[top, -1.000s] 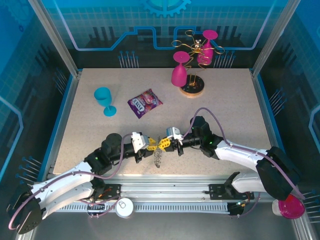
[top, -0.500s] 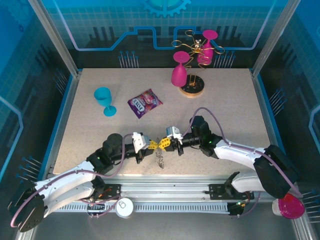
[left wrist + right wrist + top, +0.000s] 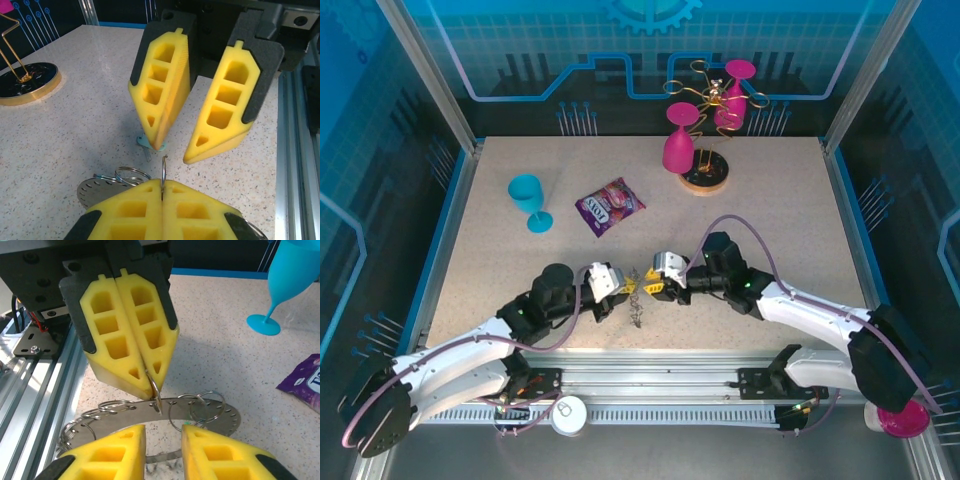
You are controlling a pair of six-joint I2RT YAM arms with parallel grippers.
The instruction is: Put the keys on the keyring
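Left gripper (image 3: 162, 185) pinched tight on an upright wire loop (image 3: 163, 167) of the keyring (image 3: 220, 415), which hangs in the air, lower centre. My right gripper (image 3: 163, 432) gapes, empty. Pale key (image 3: 145, 144) at its fingertip, blade pointing down-frame. Snack packet (image 3: 306, 382) at right edge.

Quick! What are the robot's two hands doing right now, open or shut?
Left hand: closed, pinching a small wire loop of the keyring.
Right hand: open, nothing between its fingers.
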